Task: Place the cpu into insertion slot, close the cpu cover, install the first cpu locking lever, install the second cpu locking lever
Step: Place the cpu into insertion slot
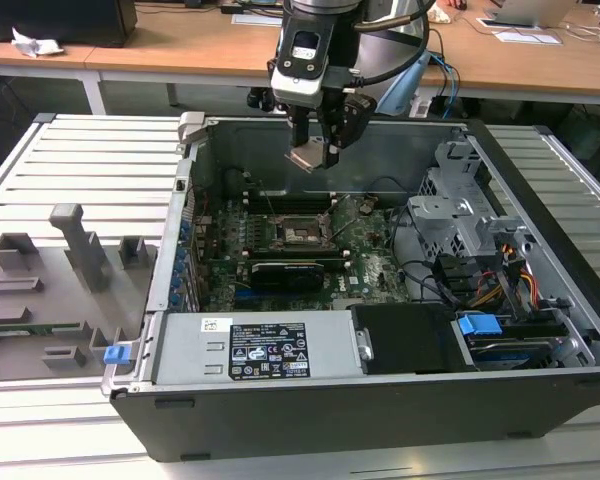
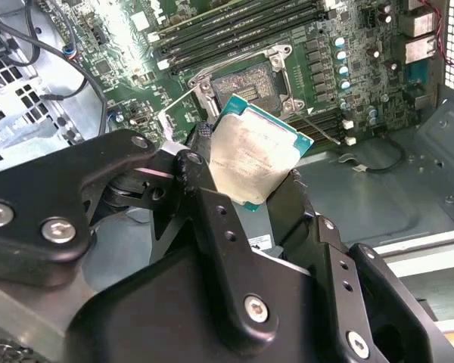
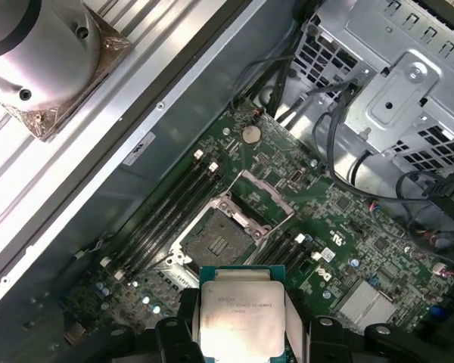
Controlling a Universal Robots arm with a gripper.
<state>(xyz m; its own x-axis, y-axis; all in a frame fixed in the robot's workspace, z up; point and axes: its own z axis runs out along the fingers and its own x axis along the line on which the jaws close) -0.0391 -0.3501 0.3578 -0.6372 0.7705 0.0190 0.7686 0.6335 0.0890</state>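
My gripper (image 1: pixel 315 150) hangs over the back part of the open computer case, shut on the cpu (image 1: pixel 308 158), which tilts a little. In both wrist views the cpu (image 2: pixel 256 155) (image 3: pixel 240 318) shows its silvery top and green rim between the black fingers (image 2: pixel 193 170). The insertion slot (image 1: pixel 302 233) (image 2: pixel 246 83) (image 3: pixel 218 242) lies below on the green motherboard, its dark centre bare, well apart from the chip. The cpu cover (image 3: pixel 261 198) stands swung open beside the slot.
The case walls (image 1: pixel 195 170) ring the motherboard. A long black card (image 1: pixel 290 272) lies in front of the slot, memory slots (image 3: pixel 170 208) flank it. A metal drive cage (image 1: pixel 460 215) and cables (image 1: pixel 500 280) fill the exterior view's right. A grey fixture board (image 1: pixel 50 290) sits outside on that view's left.
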